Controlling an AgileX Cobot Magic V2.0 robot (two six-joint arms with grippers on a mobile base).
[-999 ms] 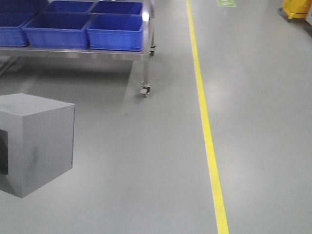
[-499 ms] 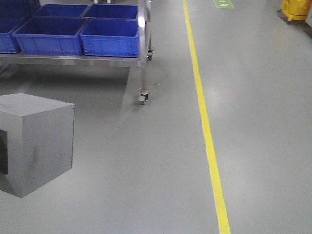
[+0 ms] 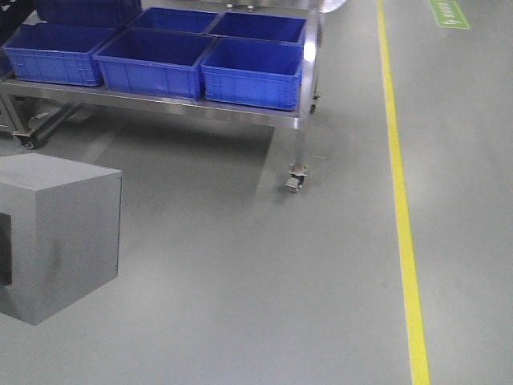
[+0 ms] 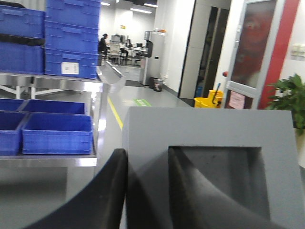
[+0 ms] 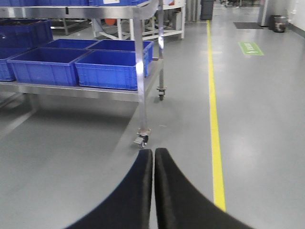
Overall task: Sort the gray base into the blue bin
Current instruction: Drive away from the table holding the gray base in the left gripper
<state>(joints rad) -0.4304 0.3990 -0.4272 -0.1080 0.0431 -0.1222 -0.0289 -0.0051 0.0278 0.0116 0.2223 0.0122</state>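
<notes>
**Front-facing exterior view: cart (image 3: 240,112) shifts toward frame centre**

Over the last second the cart, the nearest blue bin (image 3: 250,84) and the yellow floor line (image 3: 401,208) have moved rightward in frame. The gray base (image 3: 60,233) has kept its place at lower left. I judge that my mobile base is turning toward the cart while I carry.

- My left gripper (image 4: 147,160) is clamped on the gray base: one finger in the recess, one outside the wall.
- My right gripper (image 5: 153,160) is closed and empty.
- The blue bin is well apart from the gray base; deposit not yet done.

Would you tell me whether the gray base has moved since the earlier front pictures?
Yes. The gray base now lies further left of the yellow floor line, though it keeps its spot in the frame.
</notes>
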